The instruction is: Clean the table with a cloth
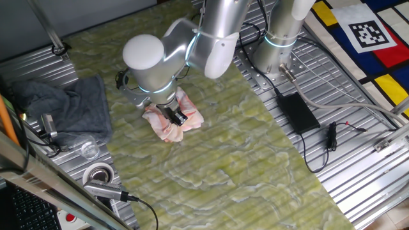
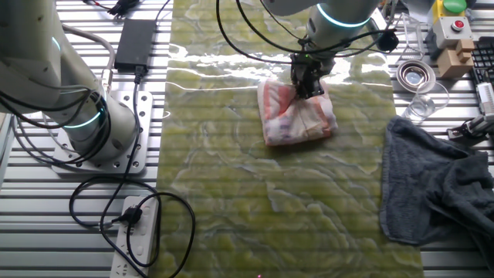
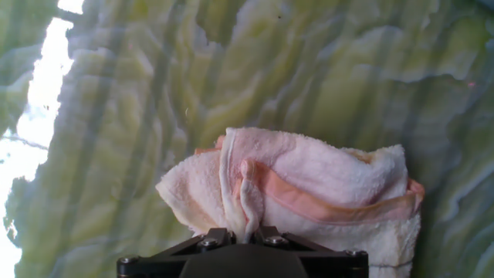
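Nearest to the hand camera is the dark pincer (image 3: 241, 235), whose two fingers are closed narrow on a raised fold of the small pale pink and white terry cloth with orange-red stripes (image 3: 309, 185). The cloth lies crumpled on the broad yellow-green marbled worktop (image 2: 231, 201), in its upper middle part as the other fixed view shows it, and the pincer comes down on it from above, near the edge of the bundle and not at its centre. From the pinched fold, most of the fabric spreads to one side and forward of the fingers; its long axis runs across the hand view. I judge that the wiping stroke depends on this: when the arm drags, the bulk will trail behind the fold. A large dark grey towel (image 1: 70, 105) rests well apart, half on the ribbed metal.
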